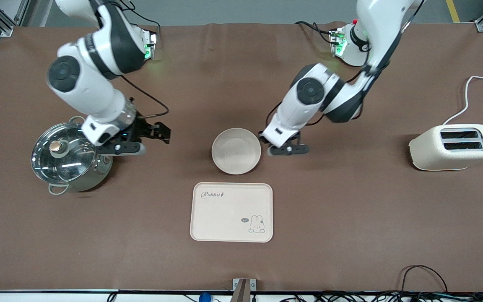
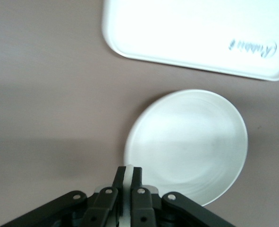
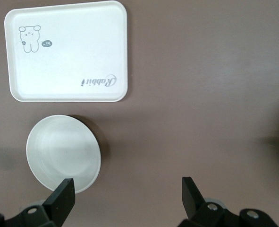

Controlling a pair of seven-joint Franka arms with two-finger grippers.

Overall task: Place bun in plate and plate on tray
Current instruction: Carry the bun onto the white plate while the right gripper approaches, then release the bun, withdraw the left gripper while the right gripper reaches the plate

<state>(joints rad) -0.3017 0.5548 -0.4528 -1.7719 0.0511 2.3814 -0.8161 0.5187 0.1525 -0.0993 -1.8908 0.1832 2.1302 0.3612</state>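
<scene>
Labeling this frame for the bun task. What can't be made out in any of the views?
- Bun: only a white sliver between the shut fingers of the left gripper in the left wrist view; in the front view the arm's wrist hides it.
- Plate: near rim covered by a finger of the open right gripper, right wrist view.
- Tray: cut by the frame edge, left wrist view.
- Pot: contents unreadable under the glass lid, partly covered by the right arm.

One high camera, two wrist cameras

The front view looks down across the table (image 1: 350, 218) toward the robot bases. Each wrist view looks down from close over its arm; all three share the plate (image 1: 236, 151) and tray (image 1: 232, 212).
</scene>
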